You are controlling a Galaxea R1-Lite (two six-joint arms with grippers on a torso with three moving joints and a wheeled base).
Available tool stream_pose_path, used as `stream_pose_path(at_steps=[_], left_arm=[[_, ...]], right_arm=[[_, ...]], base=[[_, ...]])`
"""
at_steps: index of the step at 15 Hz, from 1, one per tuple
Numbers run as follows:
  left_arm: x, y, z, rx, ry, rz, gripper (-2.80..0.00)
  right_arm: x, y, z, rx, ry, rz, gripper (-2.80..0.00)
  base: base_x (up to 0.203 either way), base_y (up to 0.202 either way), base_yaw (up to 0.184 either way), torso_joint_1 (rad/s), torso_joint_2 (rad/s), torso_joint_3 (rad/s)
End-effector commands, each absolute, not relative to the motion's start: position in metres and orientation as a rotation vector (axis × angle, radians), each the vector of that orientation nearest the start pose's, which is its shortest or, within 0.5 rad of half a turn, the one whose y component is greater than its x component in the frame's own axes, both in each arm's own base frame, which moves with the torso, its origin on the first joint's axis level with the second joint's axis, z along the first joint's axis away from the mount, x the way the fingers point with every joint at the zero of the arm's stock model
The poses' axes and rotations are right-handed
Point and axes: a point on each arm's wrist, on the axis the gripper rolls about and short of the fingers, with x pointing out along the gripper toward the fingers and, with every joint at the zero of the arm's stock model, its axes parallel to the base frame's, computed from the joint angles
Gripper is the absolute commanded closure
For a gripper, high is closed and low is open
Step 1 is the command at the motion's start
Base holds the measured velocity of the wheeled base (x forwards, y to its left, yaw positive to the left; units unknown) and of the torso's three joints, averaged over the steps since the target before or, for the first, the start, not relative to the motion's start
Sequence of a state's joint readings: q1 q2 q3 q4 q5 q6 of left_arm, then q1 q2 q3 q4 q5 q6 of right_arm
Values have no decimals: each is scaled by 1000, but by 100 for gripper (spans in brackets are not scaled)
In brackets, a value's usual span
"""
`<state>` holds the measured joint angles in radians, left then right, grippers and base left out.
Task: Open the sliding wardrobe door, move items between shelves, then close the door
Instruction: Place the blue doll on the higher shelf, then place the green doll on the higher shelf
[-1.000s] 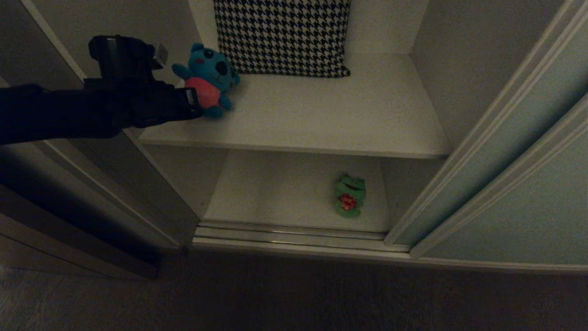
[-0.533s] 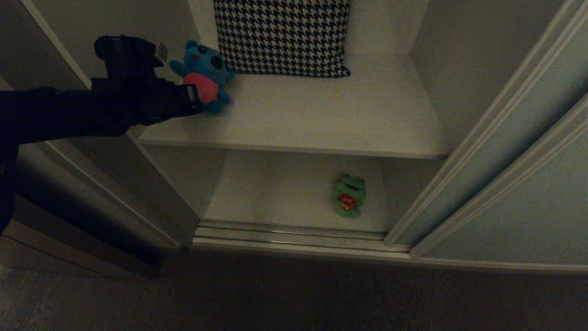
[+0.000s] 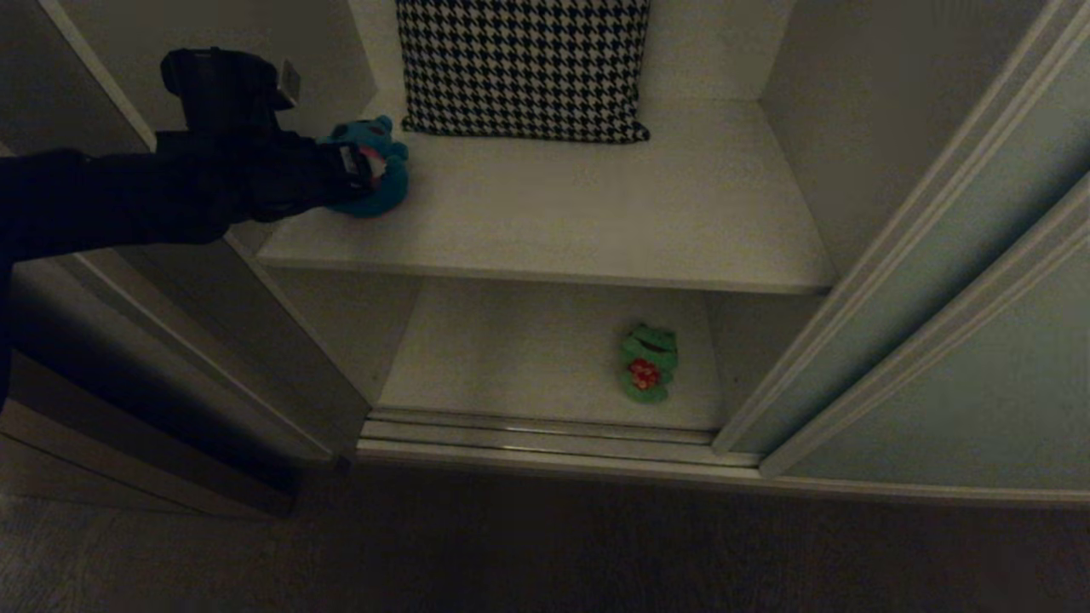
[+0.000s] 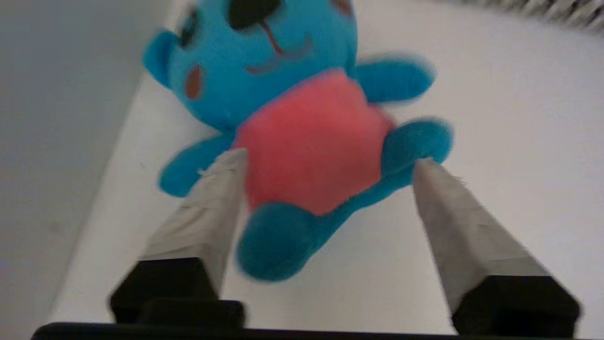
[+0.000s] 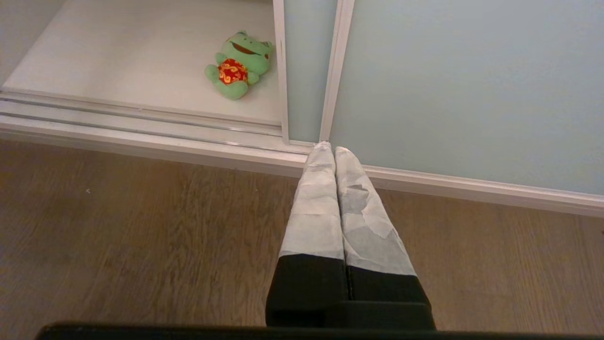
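Wardrobe stands open; the sliding door (image 3: 954,358) is pushed to the right, overlapping its twin panel.

Upper shelf (image 3: 596,213): the blue plush toy (image 3: 379,170) lies on its back at the left end, close to the wardrobe's inner side wall. A black-and-white checked pillow (image 3: 524,64) leans against the back of this shelf, to the right of the toy and apart from it.

Left claw (image 4: 325,163): reaches in over the left end of the upper shelf, jaws spread apart. In the left wrist view the two taped fingers (image 4: 207,208) flank the toy's red belly; the tip of each sits at or just beside the plush, one by its arm, the other by its leg. Whether they actually touch cannot be told. The toy is not squeezed.

Lower shelf (image 3: 511,358): the green frog toy (image 3: 649,362) lies face up near the right side, just behind the door track (image 3: 536,430).

Right claw (image 5: 332,151): parked low over the wooden floor (image 5: 141,226) in front of the wardrobe, fingers pressed together, holding nothing.
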<state>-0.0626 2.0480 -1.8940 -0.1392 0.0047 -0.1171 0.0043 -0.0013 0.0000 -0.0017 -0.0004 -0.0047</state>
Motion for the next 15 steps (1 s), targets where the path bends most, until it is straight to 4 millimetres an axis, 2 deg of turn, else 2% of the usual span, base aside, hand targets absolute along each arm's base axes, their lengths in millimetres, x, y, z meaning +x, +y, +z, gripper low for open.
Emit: stream_pose_path(at_steps=[1,5,7,8,9,11,13,15], left_arm=[[393,-25,347,-131,-57,-64,-280],[308,-20,388,-132,-131,-85,-280],[252,-20,407,-125,-186,-114,-280],[224,-18,405,-115,-180,-120,-280],[193,-16,396,-91,-151,-125,-280],[133,-12,358,-15,-66,-144,-280],[77,-8,303,44,13,-155,-280],[30,-4,246,78,45,-147,-280]], right_arm=[[-23,0,75,-5,0,5,0],[-23,0,75,-5,0,3,0],[-23,0,75,-5,0,5,0],[-23,0,75,-5,0,3,0],[-23,0,75,-6,0,3,0],[-23,0,75,-5,-2,5,0],[-23,0,75,-5,-2,5,0],[-23,0,75,-6,-2,5,0]], base=[[0,0,0,0,0,0],[0,0,0,0,0,0],[0,0,0,0,0,0],[0,0,0,0,0,0],[0,0,0,0,0,0],[0,0,0,0,0,0],[0,0,0,0,0,0],[0,0,0,0,0,0]])
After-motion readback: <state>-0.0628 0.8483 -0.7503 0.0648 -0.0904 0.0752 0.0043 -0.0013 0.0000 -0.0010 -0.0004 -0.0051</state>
